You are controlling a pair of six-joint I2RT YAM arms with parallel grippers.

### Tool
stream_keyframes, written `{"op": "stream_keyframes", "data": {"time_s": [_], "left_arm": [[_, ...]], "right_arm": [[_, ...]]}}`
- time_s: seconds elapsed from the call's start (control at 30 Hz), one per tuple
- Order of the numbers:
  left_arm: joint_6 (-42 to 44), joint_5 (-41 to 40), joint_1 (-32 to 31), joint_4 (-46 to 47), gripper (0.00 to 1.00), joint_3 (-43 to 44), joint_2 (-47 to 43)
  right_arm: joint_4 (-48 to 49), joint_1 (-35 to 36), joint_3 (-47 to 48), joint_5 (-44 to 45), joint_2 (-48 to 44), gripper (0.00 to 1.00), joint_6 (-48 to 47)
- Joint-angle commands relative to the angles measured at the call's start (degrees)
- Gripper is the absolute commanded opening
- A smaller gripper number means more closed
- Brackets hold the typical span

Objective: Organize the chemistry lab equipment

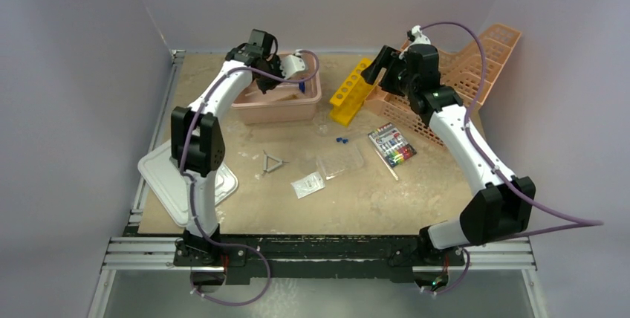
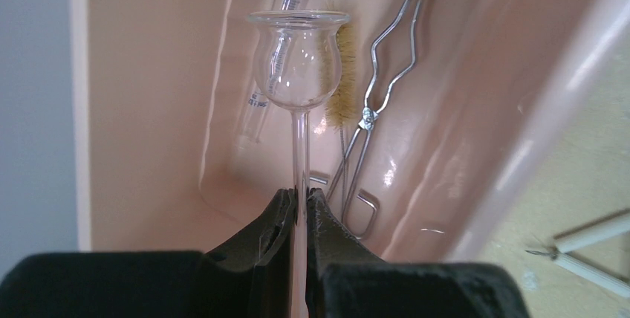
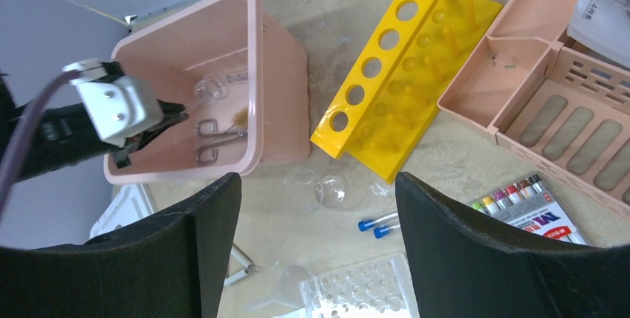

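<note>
1. While the left pincer (image 2: 299,203) was clamped shut on the thin stem of a glass funnel (image 2: 299,65), the bulb stood straight out ahead of its fingertips, inside the pink bin (image 2: 148,125).
2. Beyond the bulb, deeper in the bin, were the silver tongs (image 2: 375,110), the bristle brush (image 2: 343,106) and a blue-capped tube (image 2: 261,102), so the step in hand looked like dropping off the funnel.
3. Next, I judged, that pincer needed to lower gently and part its jaws. That would let the fragile glass settle beside the tongs rather than on them.
4. The right pincer (image 3: 318,184) hung wide open and empty. Beneath it lay two small blue-capped tubes (image 3: 379,225), with a clear well plate (image 3: 355,288) back toward its wrist and a yellow rack (image 3: 401,73) farther ahead, none of them put away yet.
</note>
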Motion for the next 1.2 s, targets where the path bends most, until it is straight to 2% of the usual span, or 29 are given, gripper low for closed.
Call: {"op": "stream_keyframes", "data": {"time_s": [0.0,0.3,0.47,0.6,0.9,1.17], "left_arm": [[3.88,2.71,0.86,-0.17,0.0,6.79,5.33],[7.07,1.78,1.63,1.55,0.0,13.88,14.27],[7.06,0.52,1.63,4.14,0.01,13.66,16.47],[6.24,-3.85,1.78,6.46,0.03,12.93,17.75],[3.28,-4.3,2.32,9.81,0.17,12.68,17.44],[-0.42,-3.66,2.33,7.71,0.26,15.98,14.47]], "right_arm": [[-1.94,-0.22,5.27,1.8,1.76,0.78,-1.7],[-6.01,-0.25,12.09,1.48,6.9,0.78,-2.14],[-8.52,-0.28,14.62,1.5,8.26,0.77,-1.59],[-5.69,-0.12,13.37,4.57,6.62,0.77,-2.75],[-2.78,-0.13,9.87,4.7,3.43,0.76,-1.53],[-2.32,-0.11,9.17,4.21,2.63,0.76,-1.67]]}}
